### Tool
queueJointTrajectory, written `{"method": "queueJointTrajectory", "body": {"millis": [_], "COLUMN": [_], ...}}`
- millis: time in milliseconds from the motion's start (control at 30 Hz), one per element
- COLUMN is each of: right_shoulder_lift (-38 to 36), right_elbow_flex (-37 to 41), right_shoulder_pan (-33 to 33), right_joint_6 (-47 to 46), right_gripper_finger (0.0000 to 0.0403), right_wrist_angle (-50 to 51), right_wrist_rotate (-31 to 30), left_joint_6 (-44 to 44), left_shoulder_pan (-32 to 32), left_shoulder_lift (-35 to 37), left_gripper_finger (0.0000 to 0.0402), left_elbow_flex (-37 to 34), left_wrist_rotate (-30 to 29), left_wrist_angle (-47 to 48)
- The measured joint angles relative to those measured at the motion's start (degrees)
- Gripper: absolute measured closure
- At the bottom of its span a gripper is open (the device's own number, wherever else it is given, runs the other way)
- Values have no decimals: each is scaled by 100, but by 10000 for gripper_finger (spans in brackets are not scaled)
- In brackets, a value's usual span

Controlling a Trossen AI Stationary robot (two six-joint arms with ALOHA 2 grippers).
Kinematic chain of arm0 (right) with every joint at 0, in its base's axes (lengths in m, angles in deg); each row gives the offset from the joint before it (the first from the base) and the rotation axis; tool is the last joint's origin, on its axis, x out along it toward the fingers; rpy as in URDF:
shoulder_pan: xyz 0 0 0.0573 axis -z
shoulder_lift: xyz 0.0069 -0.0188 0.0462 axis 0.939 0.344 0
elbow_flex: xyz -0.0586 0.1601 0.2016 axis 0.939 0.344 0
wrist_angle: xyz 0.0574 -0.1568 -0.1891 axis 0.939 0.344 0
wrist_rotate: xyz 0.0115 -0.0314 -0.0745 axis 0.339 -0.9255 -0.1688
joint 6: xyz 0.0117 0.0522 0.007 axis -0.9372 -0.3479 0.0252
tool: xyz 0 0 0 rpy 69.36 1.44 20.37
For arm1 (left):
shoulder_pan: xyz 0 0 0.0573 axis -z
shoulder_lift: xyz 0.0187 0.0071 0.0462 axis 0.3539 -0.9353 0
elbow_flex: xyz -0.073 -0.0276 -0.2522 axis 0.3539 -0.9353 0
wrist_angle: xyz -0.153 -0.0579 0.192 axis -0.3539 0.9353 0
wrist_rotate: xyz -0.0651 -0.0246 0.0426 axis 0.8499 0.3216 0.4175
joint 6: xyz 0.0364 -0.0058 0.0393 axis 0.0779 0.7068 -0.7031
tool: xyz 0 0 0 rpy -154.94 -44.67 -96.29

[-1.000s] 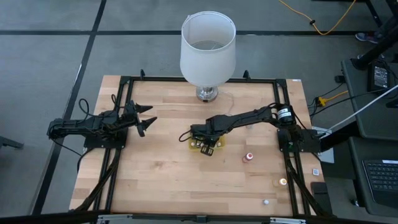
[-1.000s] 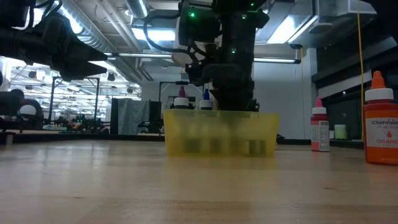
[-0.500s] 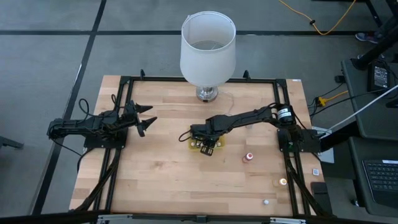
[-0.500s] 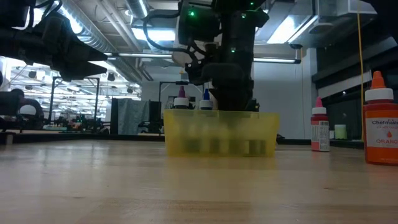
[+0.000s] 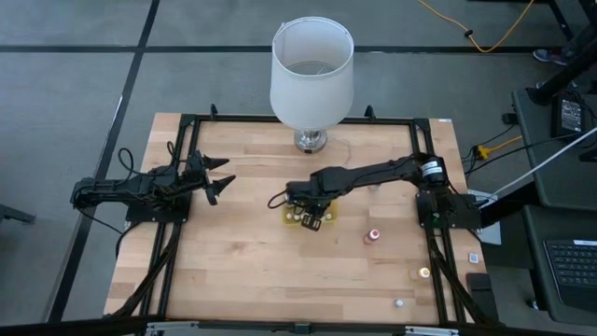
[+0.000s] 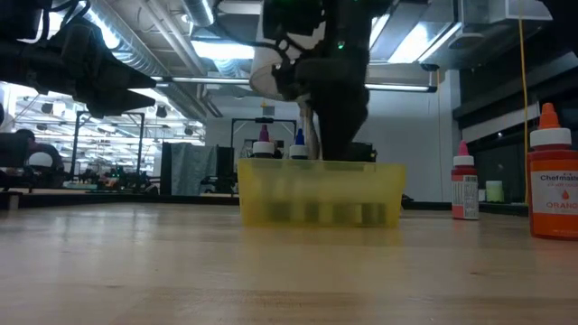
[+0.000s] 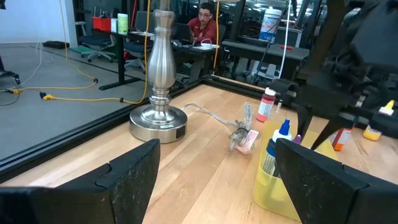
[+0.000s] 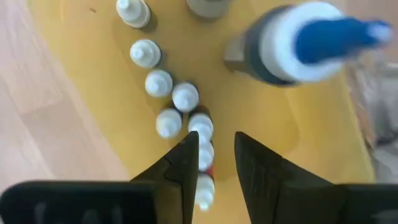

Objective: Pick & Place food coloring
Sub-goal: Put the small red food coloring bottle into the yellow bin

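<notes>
The food coloring bottles [image 8: 185, 96], tiny with white tops, stand in a row inside the yellow tray [image 8: 292, 124], beside a bigger blue-topped bottle [image 8: 311, 40]. My right gripper [image 8: 216, 140] hangs over that row, open by a narrow gap, pointing down; whether a finger touches a bottle cannot be told. In the high view it is over the tray [image 5: 291, 219] at mid-table. In the low view the right gripper [image 6: 330, 135] is above the tray's rim [image 6: 321, 165]. Loose bottles stand on the table: red-topped [image 5: 374, 236], orange [image 5: 424, 273], white [image 5: 398, 302]. My left gripper [image 5: 222, 177] waits open at the left.
A big white lampshade [image 5: 312, 70] on a metal lamp base [image 7: 157, 118] stands at the far edge. The lamp's bundled cord lies near the tray. A black frame [image 5: 187, 126] borders the table. Bare wood [image 5: 242, 271] lies toward the near edge. A person sits in the room beyond.
My right gripper has risen from just inside the yellow tray to above its rim, as the low view shows. The tray and the bottles in it have stayed in place.
</notes>
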State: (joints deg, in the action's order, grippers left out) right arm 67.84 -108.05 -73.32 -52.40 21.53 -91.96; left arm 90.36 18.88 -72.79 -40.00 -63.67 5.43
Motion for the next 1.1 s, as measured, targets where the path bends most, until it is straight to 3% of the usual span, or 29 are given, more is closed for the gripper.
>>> {"method": "queueJointTrajectory", "body": {"millis": [200, 467, 567, 867, 1100], "right_shoulder_lift": [-387, -902, -1000, -1204, -1217], "right_elbow_flex": [0, -2, -2, -2, 13], "right_shoulder_pan": [-192, -989, -1323, -2573, -3705], "right_joint_6": [-26, -458, -708, -1071, -1233], "right_gripper_finger": [298, 294, 274, 165, 152], "right_wrist_angle": [387, 281, 181, 370, 663], "right_wrist_rotate": [-179, 29, 228, 624, 546], "left_joint_6": [-1, 0, 0, 0, -2], "left_shoulder_pan": [-1, 0, -1, -1, 0], "left_shoulder_lift": [0, 0, 0, 0, 0], "left_gripper_finger": [89, 90, 89, 89, 91], "left_elbow_flex": [0, 0, 0, 0, 0], "left_wrist_rotate": [1, 0, 0, 0, 0], "left_wrist_angle": [1, 1, 1, 1, 1]}}
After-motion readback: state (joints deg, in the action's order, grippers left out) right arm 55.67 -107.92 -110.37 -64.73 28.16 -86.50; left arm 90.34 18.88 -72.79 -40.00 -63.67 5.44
